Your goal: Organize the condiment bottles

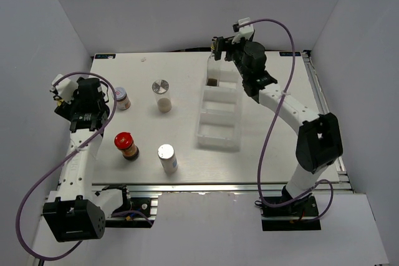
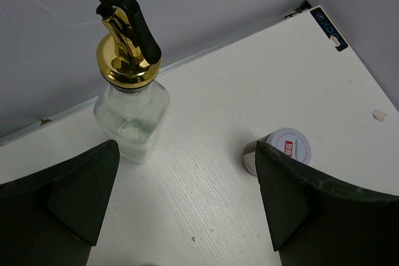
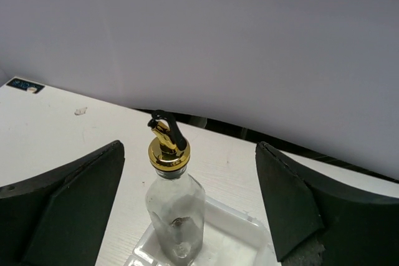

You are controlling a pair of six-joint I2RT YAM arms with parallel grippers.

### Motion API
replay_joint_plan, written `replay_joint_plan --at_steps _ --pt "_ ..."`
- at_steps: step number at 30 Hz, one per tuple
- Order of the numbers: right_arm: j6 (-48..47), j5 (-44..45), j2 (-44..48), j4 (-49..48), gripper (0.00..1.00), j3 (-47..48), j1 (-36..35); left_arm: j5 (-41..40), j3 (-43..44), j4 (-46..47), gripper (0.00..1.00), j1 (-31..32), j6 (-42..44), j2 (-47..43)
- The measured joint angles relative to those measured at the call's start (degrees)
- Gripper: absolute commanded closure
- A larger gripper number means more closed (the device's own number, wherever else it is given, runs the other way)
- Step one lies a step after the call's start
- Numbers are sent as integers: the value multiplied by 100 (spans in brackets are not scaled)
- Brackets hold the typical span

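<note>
My right gripper (image 1: 217,47) is open above the far end of the white tray (image 1: 219,130). In the right wrist view (image 3: 189,146) a tall glass bottle with a gold pourer (image 3: 174,216) stands upright in the tray's far compartment (image 3: 243,241), ahead of the fingers and untouched. It also shows in the top view (image 1: 213,71). My left gripper (image 1: 78,101) is open and empty over bare table (image 2: 187,147). A second gold-topped bottle (image 2: 131,101) stands ahead on its left and a small white-lidded jar (image 2: 288,147) on its right, also seen from above (image 1: 123,98).
A silver-lidded shaker (image 1: 161,95) stands mid-table and another (image 1: 167,157) near the front edge. A red-capped brown jar (image 1: 126,146) stands front left. The tray's three nearer compartments hold nothing. Grey walls enclose the table on three sides.
</note>
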State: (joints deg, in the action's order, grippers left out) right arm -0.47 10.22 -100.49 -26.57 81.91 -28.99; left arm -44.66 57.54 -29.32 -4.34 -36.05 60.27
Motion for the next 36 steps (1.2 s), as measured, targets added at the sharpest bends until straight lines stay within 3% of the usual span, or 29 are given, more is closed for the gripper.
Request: replay_joint_plan --at_steps 12,25,28,31,35,36 --pt "-306 328 1217 437 11 -704 146 -820 197 90 2 -118 533 645" --pt "-577 636 1908 758 11 -1056 210 -671 197 1012 3 -745 1473 1106" --pt "-605 638 2081 767 11 -1154 210 -645 199 1250 8 -761 1661 1255" --pt "-623 671 2273 807 11 -1285 210 -669 221 1309 21 -761 1759 1440" --pt "-662 815 2542 772 11 -1556 210 -673 221 1329 48 -763 1843 1550" --pt "-678 857 2592 758 11 -1626 210 -669 221 1346 50 -767 1845 1550"
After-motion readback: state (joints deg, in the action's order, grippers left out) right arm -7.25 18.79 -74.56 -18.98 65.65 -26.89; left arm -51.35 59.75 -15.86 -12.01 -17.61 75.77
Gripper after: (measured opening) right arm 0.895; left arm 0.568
